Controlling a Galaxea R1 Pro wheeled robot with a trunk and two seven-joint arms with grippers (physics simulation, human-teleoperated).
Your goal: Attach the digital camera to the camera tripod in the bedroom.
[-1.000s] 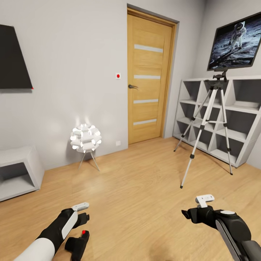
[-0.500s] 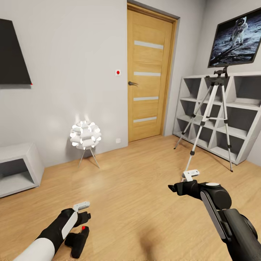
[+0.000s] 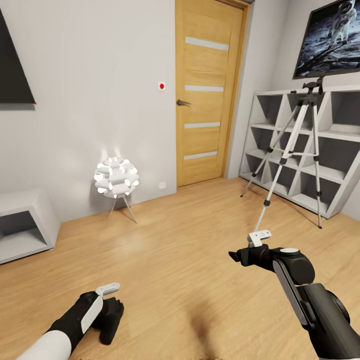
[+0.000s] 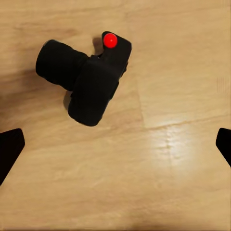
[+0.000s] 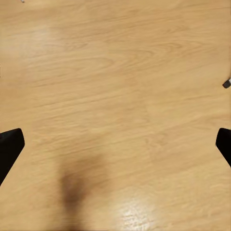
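The digital camera [image 4: 94, 82], a small black box with a red dot on its corner, lies on the wood floor. In the left wrist view it sits between and beyond the widely spread fingertips [image 4: 10, 151] of my left gripper [image 4: 115, 147]. In the head view that left gripper [image 3: 113, 309] hangs open just over the camera [image 3: 109, 334], hiding the red dot. The camera tripod [image 3: 295, 145] stands on silver legs at the right, before the shelving, its black head [image 3: 314, 86] bare. My right gripper [image 3: 235, 257] is open over bare floor, short of the tripod's near foot [image 5: 226, 83].
An orange-brown door [image 3: 207, 95] is shut in the far wall. White cubby shelving [image 3: 330, 150] lines the right wall under the astronaut picture [image 3: 332, 40]. A white ball lamp [image 3: 116, 180] and a low grey unit [image 3: 25, 230] stand at the left.
The head view has shifted, so the room sits differently in frame. My left gripper has dropped closer over the camera, covering its red dot. My right arm has swung up and to the left.
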